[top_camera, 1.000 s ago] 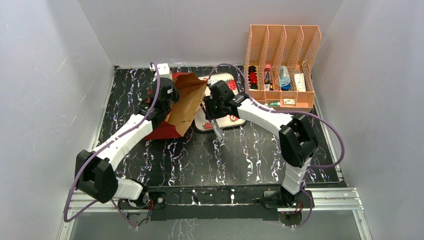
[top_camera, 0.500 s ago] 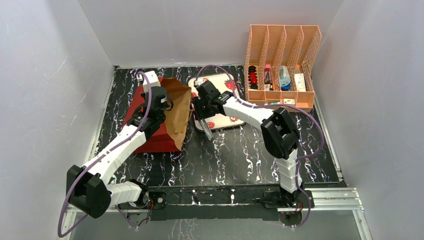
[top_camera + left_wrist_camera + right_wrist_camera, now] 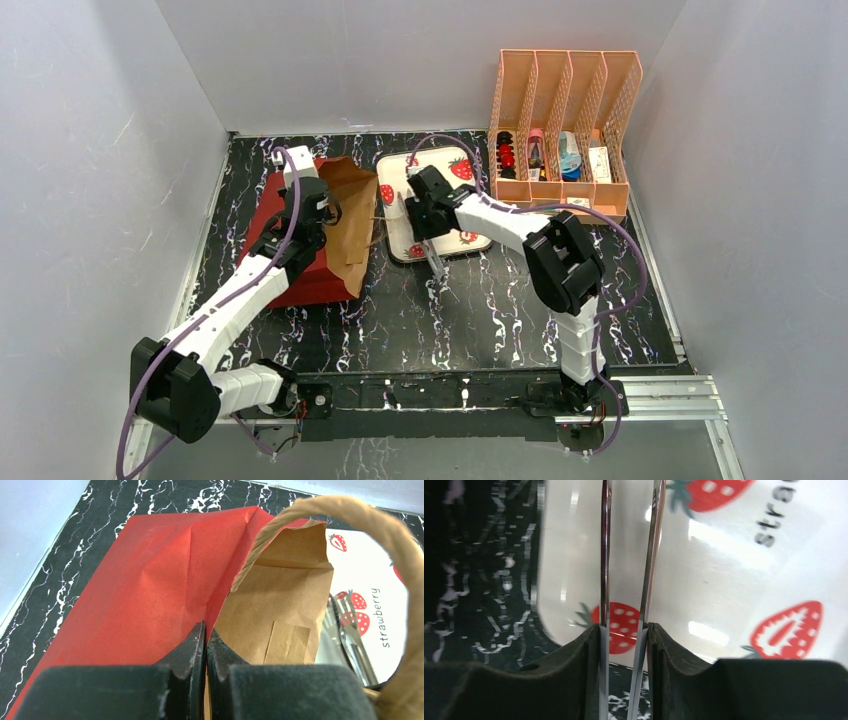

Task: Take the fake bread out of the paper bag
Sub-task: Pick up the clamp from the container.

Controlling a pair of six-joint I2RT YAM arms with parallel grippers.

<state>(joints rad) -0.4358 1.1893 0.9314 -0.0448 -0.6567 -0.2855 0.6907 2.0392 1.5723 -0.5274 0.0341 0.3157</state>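
The paper bag (image 3: 268, 215) is held up and tilted at the back left, with its brown mouth (image 3: 352, 210) toward the strawberry tray. My left gripper (image 3: 318, 207) is shut on the bag's upper edge. In the left wrist view the jaws (image 3: 206, 627) pinch the paper where the red (image 3: 150, 590) meets the brown, and a twine handle (image 3: 395, 545) loops on the right. My right gripper (image 3: 425, 215) is shut on metal tongs (image 3: 437, 265) over the tray. The tong arms (image 3: 605, 555) sit between my pads (image 3: 589, 645). No fake bread shows, and the bag's inside is partly in view.
The strawberry-print tray (image 3: 440, 160) lies right of the bag, also in the right wrist view (image 3: 724, 565). An orange file organiser (image 3: 565, 130) holding small items stands at the back right. Grey walls close the left, back and right sides.
The bag was held up and tilted a second ago; it is still held up, now further left with my left gripper. My right gripper with the tongs swung toward the bag, then back over the tray.
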